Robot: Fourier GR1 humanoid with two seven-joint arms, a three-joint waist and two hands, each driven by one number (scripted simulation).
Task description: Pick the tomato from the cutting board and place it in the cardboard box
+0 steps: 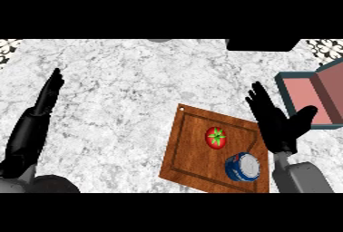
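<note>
1. The open box with a dark teal rim and pink inside point(315, 97) is cut off by the view's right edge, so only part of it shows; its material cannot be told.
2. The brown wooden cutting board point(191, 149) lies tilted on the grey-white marbled counter point(134, 81), and its lower right corner is at the view's bottom edge, just left of the right forearm.
3. The round red tomato with a green star-shaped stalk point(216, 137) lies on the board's upper middle, untouched.
4. A small round blue and white container point(242, 166) sits on the board just below and right of the tomato.
5. The black right hand point(276, 120) hovers between board and box, fingers straight and spread, holding nothing.
6. The black left hand point(47, 97) rests near the left edge, fingers straight, seen edge-on.
</note>
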